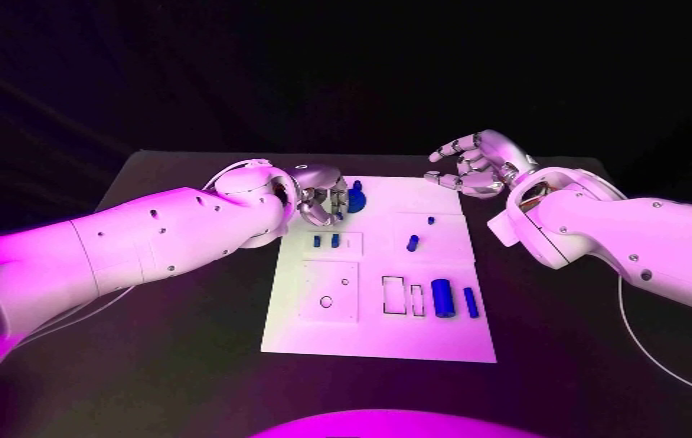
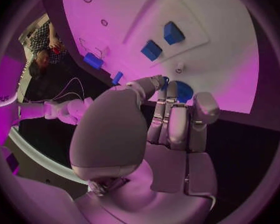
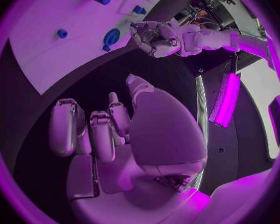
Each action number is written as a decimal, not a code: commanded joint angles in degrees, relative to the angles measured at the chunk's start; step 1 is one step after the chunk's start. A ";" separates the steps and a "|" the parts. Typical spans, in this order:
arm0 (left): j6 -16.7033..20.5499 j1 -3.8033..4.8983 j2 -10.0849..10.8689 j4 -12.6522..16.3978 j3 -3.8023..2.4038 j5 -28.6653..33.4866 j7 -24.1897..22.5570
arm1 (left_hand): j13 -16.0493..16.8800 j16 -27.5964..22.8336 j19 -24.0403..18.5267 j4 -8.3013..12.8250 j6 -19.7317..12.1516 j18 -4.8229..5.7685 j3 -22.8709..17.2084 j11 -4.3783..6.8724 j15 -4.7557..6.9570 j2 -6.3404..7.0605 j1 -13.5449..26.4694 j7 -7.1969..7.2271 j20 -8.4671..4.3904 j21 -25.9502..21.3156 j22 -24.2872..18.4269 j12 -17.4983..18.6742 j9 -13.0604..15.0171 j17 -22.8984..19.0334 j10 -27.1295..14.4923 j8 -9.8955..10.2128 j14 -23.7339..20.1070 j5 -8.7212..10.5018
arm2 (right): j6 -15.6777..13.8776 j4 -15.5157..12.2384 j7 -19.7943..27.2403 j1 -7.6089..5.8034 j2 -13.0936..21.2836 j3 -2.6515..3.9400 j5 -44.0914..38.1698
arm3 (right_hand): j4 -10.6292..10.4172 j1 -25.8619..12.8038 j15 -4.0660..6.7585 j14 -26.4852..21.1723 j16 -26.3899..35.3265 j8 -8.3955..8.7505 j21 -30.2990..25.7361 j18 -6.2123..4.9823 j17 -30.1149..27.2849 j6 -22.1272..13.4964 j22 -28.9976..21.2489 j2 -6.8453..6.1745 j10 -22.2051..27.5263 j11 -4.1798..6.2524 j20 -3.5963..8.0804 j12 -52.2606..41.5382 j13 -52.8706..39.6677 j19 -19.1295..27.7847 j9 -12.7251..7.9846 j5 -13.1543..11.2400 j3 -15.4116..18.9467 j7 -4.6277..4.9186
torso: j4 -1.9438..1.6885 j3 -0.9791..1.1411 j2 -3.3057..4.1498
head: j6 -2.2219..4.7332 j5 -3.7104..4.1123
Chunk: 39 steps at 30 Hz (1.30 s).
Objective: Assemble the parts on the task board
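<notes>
Task board (image 1: pixel 378 333): white rectangular plate lying flat in the middle of the black tabletop (image 1: pixel 188 358), its long axis running from the near edge to the far edge.
Near section: rectangular cut-outs and a small round hole in the board; a large blue cylinder (image 1: pixel 443 298) and a slimmer blue bar (image 1: pixel 470 302) lie side by side toward the right, both long axes running near to far.
Middle section: two small blue blocks (image 1: pixel 326 241) stand side by side in a shallow framed recess on the left; a short blue peg (image 1: pixel 413 243) lies to the right, with a tiny blue piece (image 1: pixel 430 220) just beyond it.
Far-left corner: a round blue disc part (image 1: pixel 356 199) sits on the board, just right of the fingertips of the left robot hand.
Left robot hand (image 1: pixel 319 198): at the board's far-left corner, fingers curled down around a small blue piece held at the fingertips.
Right robot hand (image 1: pixel 476 165): raised beyond the board's far-right corner, clear of it, fingers apart and loosely bent, holding nothing.
</notes>
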<state>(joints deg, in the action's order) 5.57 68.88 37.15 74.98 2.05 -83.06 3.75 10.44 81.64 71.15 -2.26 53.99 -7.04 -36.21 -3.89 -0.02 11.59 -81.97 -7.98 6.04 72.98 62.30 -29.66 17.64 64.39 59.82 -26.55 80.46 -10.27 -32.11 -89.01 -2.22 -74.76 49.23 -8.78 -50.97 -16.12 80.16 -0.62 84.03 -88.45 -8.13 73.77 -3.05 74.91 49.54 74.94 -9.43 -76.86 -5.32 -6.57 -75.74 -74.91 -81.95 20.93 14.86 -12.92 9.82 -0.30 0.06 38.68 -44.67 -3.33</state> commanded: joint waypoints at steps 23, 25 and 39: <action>-3.42 -0.01 -0.26 -3.18 -0.06 2.07 0.38 | 0.02 -0.23 0.13 0.27 0.49 0.51 0.17 -0.17 -0.08 0.07 0.71 -0.12 0.16 0.00 -0.48 0.73 0.10 -0.81 0.41 0.68 -0.03 -0.09 | 0.05 0.03 0.72 0.03 0.00 0.01 -0.48 | -0.09 -0.49 -0.08 4.94 0.28 -0.24 -0.33 -0.76 11.02 0.40 4.49 0.05 -0.16 0.34 -0.07 -0.07 -0.22 0.28 -0.08 0.20 -0.47 0.09 | 0.08 -0.05 0.13 | -0.10 0.12; -3.55 -0.02 -0.36 -3.26 -0.04 2.17 0.42 | 0.01 -0.26 0.09 0.25 0.51 0.50 0.19 -0.19 -0.09 0.04 0.76 -0.12 0.17 -0.03 -0.52 0.81 0.10 -0.86 0.44 0.73 -0.06 -0.09 | 0.05 0.03 0.72 0.03 0.00 0.01 -0.48 | -0.09 -0.49 -0.08 4.94 0.28 -0.24 -0.33 -0.76 11.02 0.40 4.49 0.05 -0.16 0.34 -0.07 -0.07 -0.22 0.28 -0.08 0.20 -0.47 0.09 | 0.07 -0.06 0.14 | -0.09 0.08; -4.11 -0.02 -0.73 -3.08 0.05 3.06 -0.10 | 0.02 -0.35 0.12 0.25 0.55 0.52 0.22 -0.20 -0.11 0.01 0.82 -0.13 0.20 0.00 -0.46 0.98 0.12 -1.07 0.50 0.84 -0.16 -0.09 | 0.06 0.06 0.71 0.03 -0.03 0.01 -0.48 | -0.09 -0.49 -0.08 4.94 0.28 -0.24 -0.33 -0.76 11.02 0.40 4.49 0.05 -0.16 0.34 -0.07 -0.07 -0.22 0.28 -0.08 0.20 -0.47 0.09 | 0.09 -0.03 0.12 | -0.17 -0.02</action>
<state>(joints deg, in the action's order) 2.63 68.88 36.58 71.72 2.06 -80.78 4.04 10.39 81.63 71.14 -2.27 54.18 -7.05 -36.20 -4.11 -0.02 11.84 -81.59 -8.19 6.04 72.95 61.81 -29.06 17.69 63.37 60.01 -26.02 80.46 -10.15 -32.16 -88.92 -2.20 -74.76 49.23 -8.78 -50.97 -16.29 80.16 -0.62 84.03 -88.45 -8.13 73.77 -3.04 74.94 49.53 74.91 -9.43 -76.86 -5.33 -6.57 -75.74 -74.91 -81.94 20.94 14.86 -13.08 9.82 -0.18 0.02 38.79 -44.81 -3.35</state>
